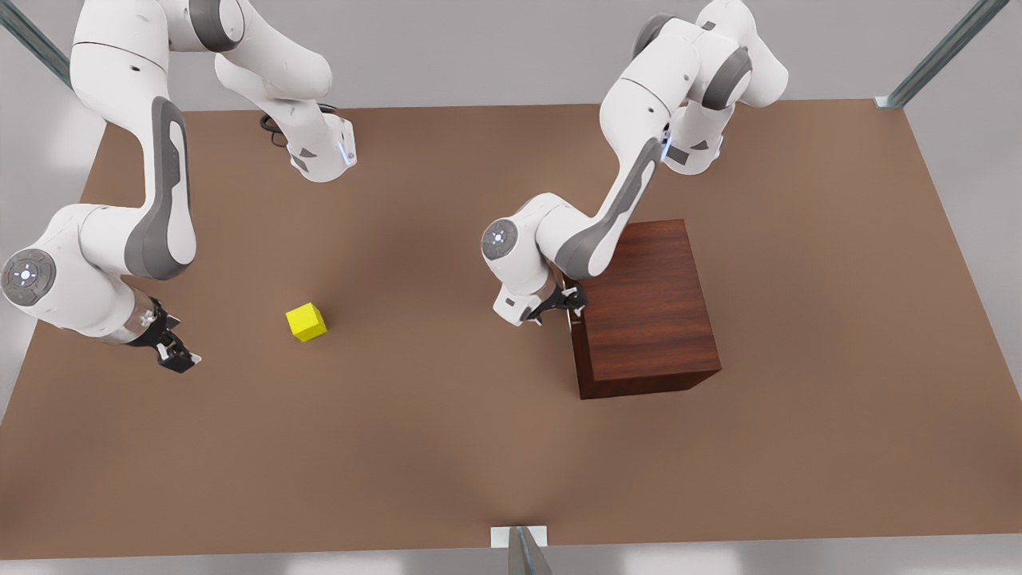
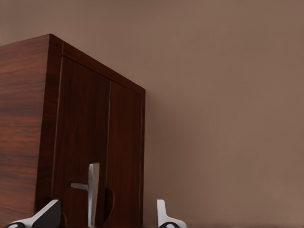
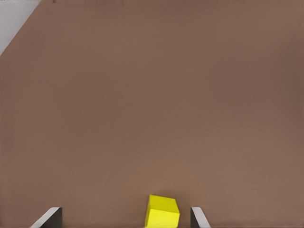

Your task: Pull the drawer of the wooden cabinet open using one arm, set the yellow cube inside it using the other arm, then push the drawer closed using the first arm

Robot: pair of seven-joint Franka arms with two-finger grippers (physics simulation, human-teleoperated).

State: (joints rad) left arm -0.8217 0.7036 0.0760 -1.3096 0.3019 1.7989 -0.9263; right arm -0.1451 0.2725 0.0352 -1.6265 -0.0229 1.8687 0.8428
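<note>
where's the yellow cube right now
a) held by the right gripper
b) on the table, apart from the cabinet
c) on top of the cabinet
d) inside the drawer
b: the cube sits on the table, apart from the cabinet; the open right gripper is beside it without touching.

Two glossy white multi-jointed robot arms with grey joint covers, round lit end caps, blue-lit bases, and black two-finger grippers with pale fingertips.
</note>
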